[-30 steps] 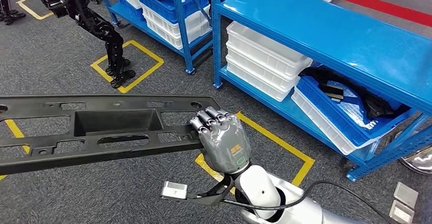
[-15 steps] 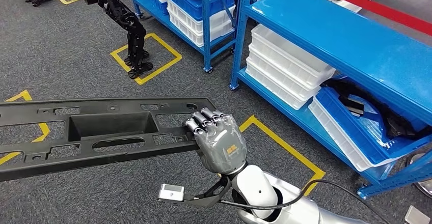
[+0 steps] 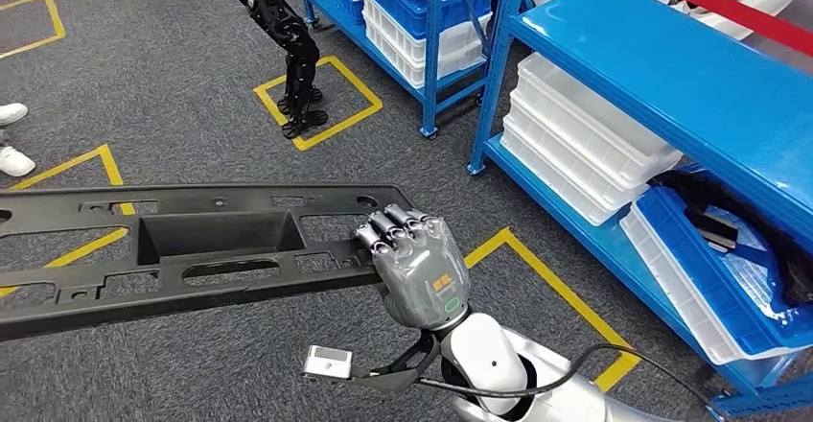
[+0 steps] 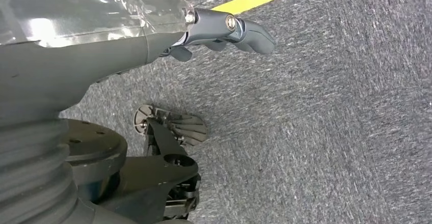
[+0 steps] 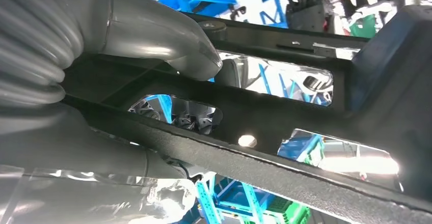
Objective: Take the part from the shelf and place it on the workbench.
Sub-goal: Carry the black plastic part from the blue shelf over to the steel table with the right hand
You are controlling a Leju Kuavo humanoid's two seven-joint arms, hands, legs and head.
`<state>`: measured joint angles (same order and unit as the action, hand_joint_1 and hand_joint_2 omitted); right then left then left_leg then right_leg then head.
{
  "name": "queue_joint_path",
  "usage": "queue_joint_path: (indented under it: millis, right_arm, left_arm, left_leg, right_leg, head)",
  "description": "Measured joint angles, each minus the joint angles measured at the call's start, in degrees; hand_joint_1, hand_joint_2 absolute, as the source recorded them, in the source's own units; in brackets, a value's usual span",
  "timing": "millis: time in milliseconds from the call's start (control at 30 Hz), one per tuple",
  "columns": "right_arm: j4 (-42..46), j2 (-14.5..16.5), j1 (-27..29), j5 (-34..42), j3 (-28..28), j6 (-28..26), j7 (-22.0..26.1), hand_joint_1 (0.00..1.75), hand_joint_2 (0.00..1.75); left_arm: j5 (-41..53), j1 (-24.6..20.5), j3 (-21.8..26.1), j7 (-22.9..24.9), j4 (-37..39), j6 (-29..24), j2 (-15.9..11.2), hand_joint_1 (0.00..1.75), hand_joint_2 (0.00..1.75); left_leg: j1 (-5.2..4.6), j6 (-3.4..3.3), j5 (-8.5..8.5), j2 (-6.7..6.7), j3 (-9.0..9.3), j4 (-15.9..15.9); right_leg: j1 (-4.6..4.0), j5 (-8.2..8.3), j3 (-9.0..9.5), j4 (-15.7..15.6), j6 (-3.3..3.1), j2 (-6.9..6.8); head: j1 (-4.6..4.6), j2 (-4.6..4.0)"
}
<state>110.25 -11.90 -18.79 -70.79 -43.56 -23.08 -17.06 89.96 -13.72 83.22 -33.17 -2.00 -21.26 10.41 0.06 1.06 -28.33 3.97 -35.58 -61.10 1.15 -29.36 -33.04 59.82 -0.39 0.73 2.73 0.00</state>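
Observation:
The part (image 3: 192, 240) is a long black plastic panel with a rectangular recess and several cut-outs. It lies level across the lower left of the head view, above the grey carpet. My right hand (image 3: 412, 264) grips its right end, fingers curled over the top edge. The right wrist view looks at the part (image 5: 285, 132) from underneath, with the grey thumb (image 5: 168, 46) pressed against it. In the left wrist view my left hand (image 4: 229, 28) hangs over the carpet and holds nothing.
Blue shelves (image 3: 671, 77) stand to the right with stacked white bins (image 3: 585, 144) and a tilted blue bin (image 3: 709, 269) of black parts. Another robot's dark legs (image 3: 288, 48) stand in a yellow floor square. A person's white shoes (image 3: 11, 158) are at the left edge.
The whole picture has shifted: the shelves and floor marks slid right and down as the camera turned left. My right hand keeps the same hold on the part.

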Motion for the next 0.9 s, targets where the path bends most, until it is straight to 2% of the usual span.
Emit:
queue_joint_path:
  millis: [33,100,133,167,200,233,267,333,367,433,500,533,600,633,667,700,733,800,833,867,900]
  right_arm:
    - [0.00,0.08,-0.03,-0.01,0.01,-0.01,0.01,1.75,1.75]
    - [0.00,0.16,-0.01,-0.03,0.03,-0.02,0.02,1.75,1.75]
    - [0.00,0.16,0.03,-0.03,0.04,-0.02,0.02,1.75,1.75]
    - [0.00,0.17,0.05,-0.03,0.04,-0.02,0.02,1.75,1.75]
    - [0.00,0.18,0.06,-0.03,0.05,-0.02,0.02,1.75,1.75]
    - [0.00,0.21,0.06,-0.03,0.06,-0.02,0.02,1.75,1.75]
    - [0.00,0.25,0.05,-0.03,0.09,-0.02,0.02,1.75,1.75]
    - [0.00,0.33,-0.01,-0.02,0.19,-0.02,0.04,1.75,1.75]
    - [0.00,0.37,-0.04,-0.01,0.24,-0.02,0.07,1.75,1.75]
    - [0.00,0.41,-0.11,0.06,0.28,-0.01,0.14,1.75,1.75]
    - [0.00,0.45,-0.20,0.24,0.31,-0.01,0.22,1.75,1.75]
    - [0.00,0.46,-0.27,0.32,0.33,-0.01,0.27,1.75,1.75]
    - [-0.01,0.46,-0.30,0.43,0.38,-0.02,0.33,1.75,1.75]
    - [-0.03,0.46,-0.25,0.46,0.39,-0.01,0.34,1.75,1.75]
    - [-0.07,0.46,-0.19,0.49,0.39,-0.01,0.34,1.75,1.75]
    - [-0.10,0.45,-0.16,0.50,0.39,0.00,0.35,1.75,1.75]
    - [-0.13,0.44,-0.16,0.51,0.39,0.00,0.37,1.75,1.75]
    - [-0.16,0.42,-0.22,0.54,0.40,0.00,0.42,1.75,1.75]
    - [-0.18,0.43,-0.26,0.54,0.41,-0.01,0.44,1.75,1.75]
    - [-0.19,0.44,-0.27,0.55,0.43,-0.01,0.45,1.75,1.75]
    - [-0.21,0.45,-0.28,0.55,0.43,-0.02,0.45,1.75,1.75]
  left_arm:
    - [0.00,-0.03,0.01,-0.02,0.01,-0.01,-0.05,0.00,1.75]
    - [0.00,-0.05,0.01,-0.03,0.01,-0.01,-0.06,0.00,1.75]
    - [0.00,-0.01,0.01,-0.03,0.01,-0.01,-0.07,0.00,1.75]
    - [0.00,0.03,0.01,-0.02,0.01,-0.01,-0.07,0.00,1.75]
    - [0.00,0.07,0.01,-0.01,0.01,-0.01,-0.08,0.00,1.75]
    - [0.00,0.09,0.01,0.03,0.01,-0.01,-0.10,0.00,1.75]
    - [0.00,0.09,0.01,0.07,0.01,-0.01,-0.13,0.00,1.75]
    - [0.00,0.08,0.01,0.15,0.01,-0.01,-0.19,0.00,1.75]
    - [0.00,0.11,0.01,0.17,0.01,-0.01,-0.22,0.00,1.75]
    - [0.00,0.25,0.01,0.19,0.01,-0.08,-0.29,0.00,1.75]
    - [0.00,0.40,0.01,0.18,0.01,-0.16,-0.35,0.00,1.75]
    - [0.00,0.41,0.01,0.17,0.02,-0.19,-0.35,0.00,1.75]
    - [0.00,0.41,-0.01,0.17,0.03,-0.20,-0.35,0.00,1.75]
    - [0.00,0.41,-0.01,0.17,0.03,-0.21,-0.35,0.00,1.75]
    - [0.00,0.44,-0.01,0.17,0.03,-0.23,-0.35,0.00,1.75]
    - [0.00,0.46,-0.01,0.17,0.03,-0.25,-0.35,0.00,1.75]
    - [0.00,0.46,-0.01,0.17,0.04,-0.27,-0.35,0.00,1.75]
    - [0.00,0.43,-0.01,0.16,0.05,-0.29,-0.36,0.00,1.75]
    - [0.00,0.41,0.00,0.16,0.05,-0.30,-0.36,0.00,1.75]
    - [0.00,0.43,0.01,0.15,0.05,-0.30,-0.37,0.00,1.75]
    - [0.00,0.45,0.01,0.15,0.05,-0.31,-0.37,0.00,1.75]
  left_leg:
    - [-0.01,0.33,-1.37,-1.08,-1.00,-2.40]
    - [0.12,0.83,-4.74,-2.88,-4.55,-9.81]
    - [0.22,0.95,-5.73,-3.21,-6.13,-12.90]
    - [0.27,0.95,-5.73,-3.37,-6.89,-14.27]
    - [0.28,0.85,-4.66,-3.49,-6.48,-13.32]
    - [0.25,0.64,-2.81,-3.73,-5.01,-10.34]
    - [0.12,0.31,-0.92,-4.42,-2.93,-6.00]
    - [-0.42,-0.37,1.21,-5.87,0.10,0.37]
    - [-0.68,-0.64,1.35,-6.26,0.60,1.69]
    - [-0.83,-1.07,1.43,-5.56,0.56,2.04]
    - [-0.50,-1.62,1.71,-4.84,0.96,2.80]
    - [-0.30,-1.95,1.88,-4.48,1.21,3.19]
    - [-0.22,-2.35,1.96,-3.68,1.42,3.39]
    - [-0.25,-2.47,1.94,-3.19,1.42,3.36]
    - [-0.28,-2.50,1.91,-2.66,1.43,3.32]
    - [-0.27,-2.51,1.87,-2.04,1.46,3.24]
    - [-0.25,-2.45,1.78,-1.38,1.52,3.12]
    - [-0.17,-2.13,1.47,-0.12,1.53,2.67]
    - [-0.18,-1.91,1.30,0.40,1.37,2.31]
    - [-0.12,-1.64,1.25,0.81,1.13,2.06]
    - [-0.09,-1.38,1.27,1.14,0.89,1.94]
  right_leg:
    - [0.07,-0.01,0.15,-0.11,-0.28,-0.54]
    - [-0.12,-0.19,0.28,-0.10,-0.67,-1.65]
    - [-0.19,-0.26,0.31,-0.09,-0.75,-2.20]
    - [-0.26,-0.36,0.37,-0.09,-0.80,-2.76]
    - [-0.29,-0.45,0.47,-0.08,-0.78,-3.23]
    - [-0.32,-0.59,0.65,-0.09,-0.73,-3.70]
    - [-0.34,-0.78,0.89,-0.10,-0.62,-4.15]
    - [-0.51,-1.12,1.26,-0.12,-0.25,-4.85]
    - [-0.58,-1.24,1.35,-0.17,-0.02,-5.17]
    - [-0.65,-1.33,1.59,-0.45,0.48,-5.79]
    - [-0.57,-2.10,1.68,0.13,1.02,-4.90]
    - [-0.55,-3.34,0.98,1.96,1.20,-3.78]
    - [-0.48,-6.83,-2.21,8.66,1.29,-1.58]
    - [-0.48,-8.28,-4.20,12.46,1.31,-1.11]
    - [-0.46,-8.70,-5.57,14.83,1.34,-0.97]
    - [-0.43,-7.87,-5.97,15.07,1.34,-0.91]
    - [-0.37,-5.95,-5.31,13.03,1.30,-0.78]
    - [-0.18,-1.62,-2.22,5.40,1.17,0.51]
    - [-0.12,-0.43,-1.00,2.35,1.10,1.24]
    - [-0.14,-0.04,-0.39,0.75,1.01,1.76]
    - [-0.25,-0.25,-0.32,0.49,0.89,1.93]
  head:
    - [-0.25,0.00]
    - [-0.68,0.00]
    - [-0.71,0.00]
    - [-0.72,0.00]
    - [-0.73,0.00]
    - [-0.73,0.00]
    - [-0.72,0.00]
    - [-0.69,0.00]
    - [-0.68,0.00]
    - [-0.67,0.00]
    - [-0.64,0.00]
    - [-0.55,0.00]
    - [-0.29,0.00]
    - [-0.15,0.00]
    - [-0.10,0.00]
    - [-0.08,0.00]
    - [-0.04,0.00]
    - [0.07,0.00]
    - [0.13,0.00]
    - [0.15,0.00]
    - [0.15,0.00]
